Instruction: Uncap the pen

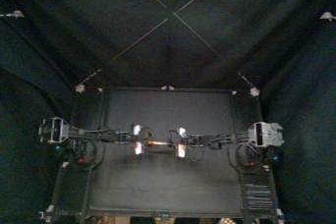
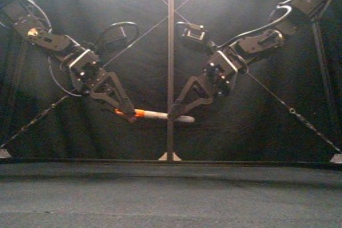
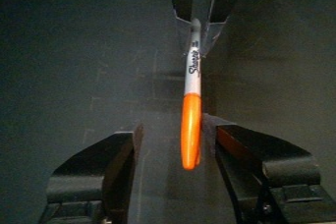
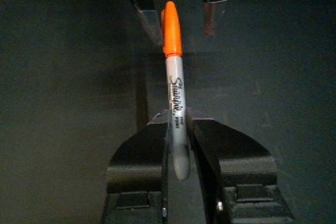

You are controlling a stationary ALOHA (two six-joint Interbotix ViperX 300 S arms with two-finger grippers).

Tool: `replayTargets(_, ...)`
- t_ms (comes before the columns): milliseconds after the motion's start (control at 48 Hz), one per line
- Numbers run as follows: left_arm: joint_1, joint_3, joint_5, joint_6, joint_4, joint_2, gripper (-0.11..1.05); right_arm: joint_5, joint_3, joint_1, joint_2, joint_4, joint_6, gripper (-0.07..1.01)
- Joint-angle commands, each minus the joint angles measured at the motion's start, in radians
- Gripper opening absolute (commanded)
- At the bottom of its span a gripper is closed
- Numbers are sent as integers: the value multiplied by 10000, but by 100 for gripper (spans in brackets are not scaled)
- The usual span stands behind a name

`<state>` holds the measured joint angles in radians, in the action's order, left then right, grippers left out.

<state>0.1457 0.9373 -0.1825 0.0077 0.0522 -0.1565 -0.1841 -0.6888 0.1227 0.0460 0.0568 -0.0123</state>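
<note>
The Sharpie marker [image 2: 155,115] hangs level above the bench [image 1: 132,184]; the right end effector [image 4: 175,130] is clamped on its barrel [image 4: 174,92], the left end effector [image 3: 184,138] stands open astride the orange cap [image 3: 191,130]; we fear a weak or off-centre close would slip off the cap, or the pull would drag the barrel loose and drop the marker.

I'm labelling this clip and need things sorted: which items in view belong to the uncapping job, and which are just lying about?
Belongs to the job: pen, held in the air; its orange cap; right gripper, shut on the pen; left gripper, open around the cap.
Just there: black table; back curtain.
</note>
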Motion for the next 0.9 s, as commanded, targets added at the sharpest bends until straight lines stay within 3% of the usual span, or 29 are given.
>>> replayTargets(21, 92, -230, -31, -15, 15, -31, 50, -31, 184, -31, -368, 0, 77, 52)
replayTargets(104, 153, -153, -31, 0, 15, -107, 43, 0, 92, -15, -383, 0, 107, 52)
replayTargets(417, 230, 920, -92, -15, 230, -1150, 43, 0, -997, 184, -1258, 0, 184, 52)
replayTargets(646, 138, 1365, -92, -15, 276, -2117, 43, -230, -1672, 230, -1856, -61, 199, 52)
replayTargets(896, 138, 1488, -107, -15, 368, -2132, 43, -353, -1718, 230, -1902, -61, 199, 52)
